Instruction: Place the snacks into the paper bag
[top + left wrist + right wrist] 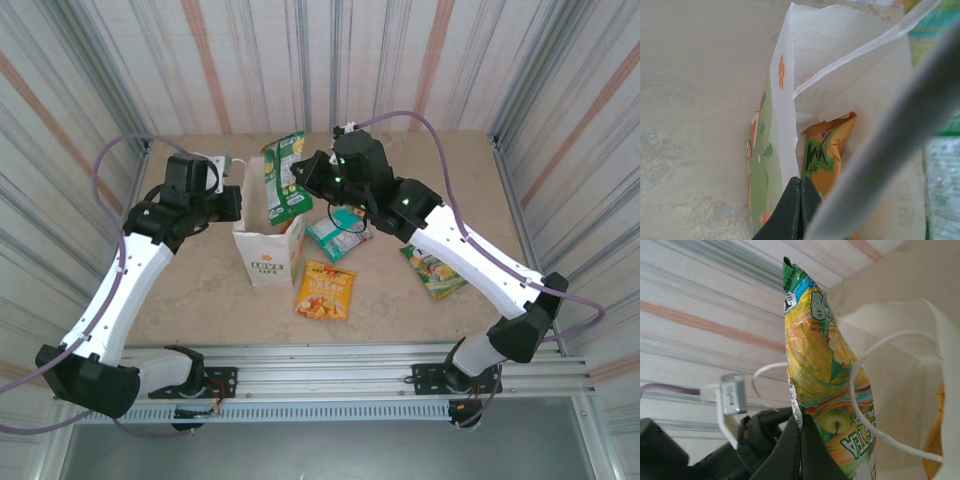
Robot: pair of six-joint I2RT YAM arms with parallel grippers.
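Presently 1 green packet [820, 375] is pinched by the right gripper [801, 422] above the paper bag [265, 255], whose wall is pinched by the left gripper [800, 187]; lowering is judged next.

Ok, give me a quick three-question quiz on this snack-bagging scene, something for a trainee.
1. Multiple choice: the right jaws are shut on A) the tea packet, B) a red packet, C) nothing.
2. True or false: the paper bag has no packet inside.
3. How many packets lie on the table outside the bag?
Key: 1 A. 2 False, an orange-green packet is inside. 3 Three: teal packet, orange packet, green packet.
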